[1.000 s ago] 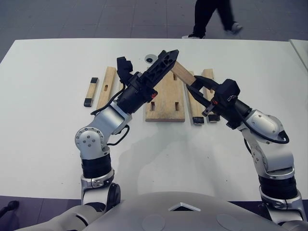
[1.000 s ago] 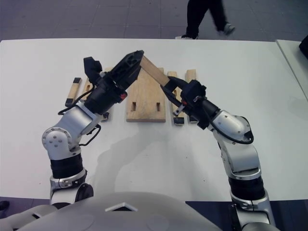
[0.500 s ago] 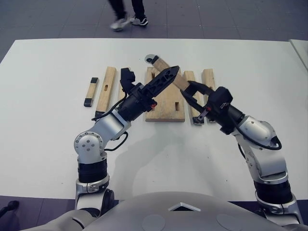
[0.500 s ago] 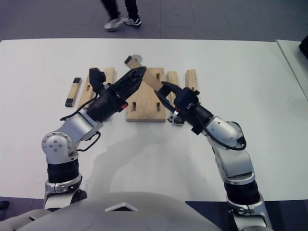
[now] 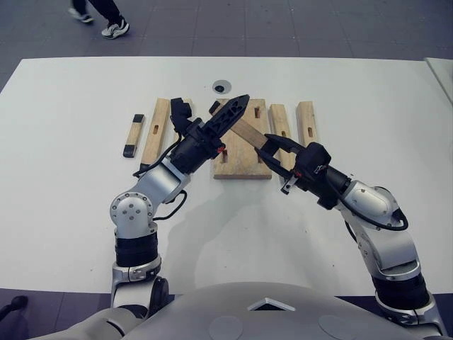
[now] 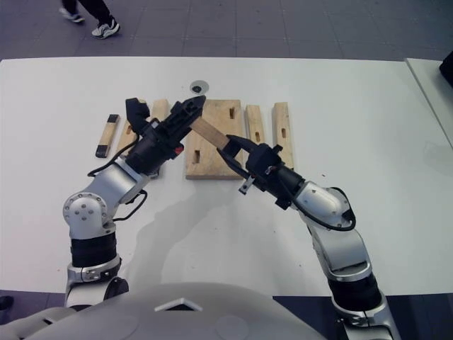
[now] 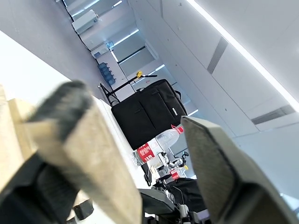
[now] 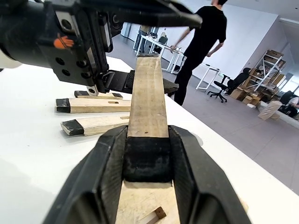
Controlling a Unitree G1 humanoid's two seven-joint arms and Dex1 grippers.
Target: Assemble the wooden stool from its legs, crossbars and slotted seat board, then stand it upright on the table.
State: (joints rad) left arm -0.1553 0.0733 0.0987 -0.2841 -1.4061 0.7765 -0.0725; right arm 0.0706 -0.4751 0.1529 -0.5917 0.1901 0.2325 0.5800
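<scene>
Held crossbar: a short wooden crossbar (image 5: 248, 132) with black-capped ends is up off the counter (image 5: 71, 106), slanting over the seat board (image 5: 244, 163) from the right gripper up toward the left gripper.
Right gripper (image 5: 273, 146): jaws clenched on one of the crossbar's black-capped ends, with one finger pressed to each side face, as the right wrist view shows (image 8: 148, 98).
Left gripper (image 5: 228, 117): jaws closing. The crossbar's far end sits between them, lying close along one finger, while the other finger (image 7: 224, 163) stands clear of the wood with a gap between.
Seat board: flat on the counter under the held crossbar, its slots facing up.
Loose parts, robot's right: a slotted piece (image 5: 281, 122) lies just beside the board, with an outer piece (image 5: 306, 117) parallel to it.
Loose parts, robot's left: a long piece (image 5: 157, 127) with a slot, partly behind the left arm, and farther out a short crossbar (image 5: 133, 134) with dark ends.
</scene>
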